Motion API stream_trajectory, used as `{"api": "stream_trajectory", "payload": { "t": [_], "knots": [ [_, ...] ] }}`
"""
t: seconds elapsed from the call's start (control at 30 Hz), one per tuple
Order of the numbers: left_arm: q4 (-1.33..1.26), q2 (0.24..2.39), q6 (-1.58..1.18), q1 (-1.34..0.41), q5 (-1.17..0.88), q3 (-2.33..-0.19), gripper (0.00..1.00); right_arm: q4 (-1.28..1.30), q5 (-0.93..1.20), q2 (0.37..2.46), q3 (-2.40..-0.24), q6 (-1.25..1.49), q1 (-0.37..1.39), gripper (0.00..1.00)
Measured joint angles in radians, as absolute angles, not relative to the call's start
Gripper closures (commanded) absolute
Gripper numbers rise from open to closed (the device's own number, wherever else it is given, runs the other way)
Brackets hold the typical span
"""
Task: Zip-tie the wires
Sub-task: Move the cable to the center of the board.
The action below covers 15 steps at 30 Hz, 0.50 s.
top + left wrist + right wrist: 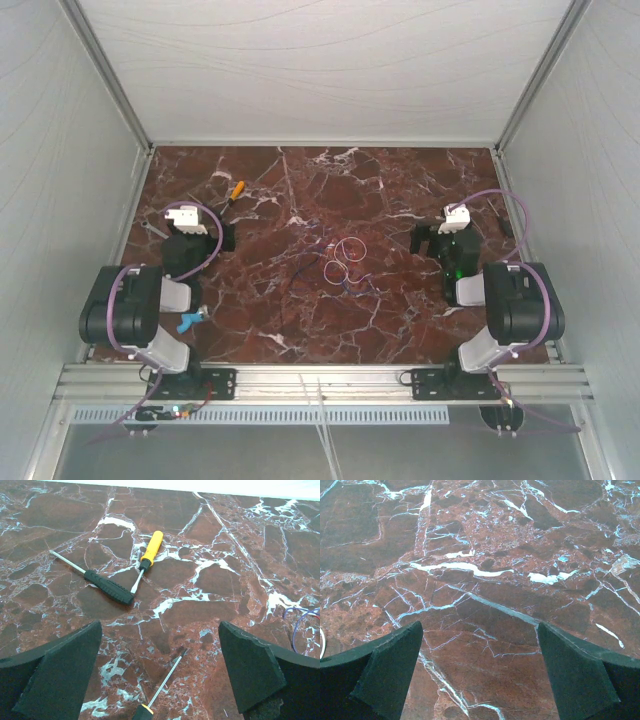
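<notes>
A: Top view?
B: Your wires (341, 262) lie loose in the middle of the marble table (400, 190).
A: Left wrist?
B: Your left gripper (160, 627) is spread wide, empty; yellow screwdriver (150, 549) ahead, wires at right edge.
A: Right wrist?
B: Your right gripper (480, 627) is spread wide, holding nothing

The wires (338, 264) are laid flat and loose near the middle of the table (260, 200) — thin white strands curled into two small overlapping loops, with dark purple strands trailed out toward the left.
</notes>
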<state>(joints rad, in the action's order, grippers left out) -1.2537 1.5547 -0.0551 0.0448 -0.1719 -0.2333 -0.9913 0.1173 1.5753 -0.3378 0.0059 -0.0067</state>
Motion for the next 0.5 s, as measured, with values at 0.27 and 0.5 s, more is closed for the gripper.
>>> {"api": "stream_trajectory", "payload": {
  "t": [0.27, 0.5],
  "knots": [
    [-1.254, 1.555, -0.055, 0.045, -0.172, -0.233, 0.0, -0.991, 0.109, 1.575, -0.338, 0.006, -0.007, 0.02],
    [-1.254, 1.555, -0.054, 0.038, -0.156, -0.233, 0.0, -0.991, 0.109, 1.575, -0.337, 0.006, -0.007, 0.02]
  ]
}}
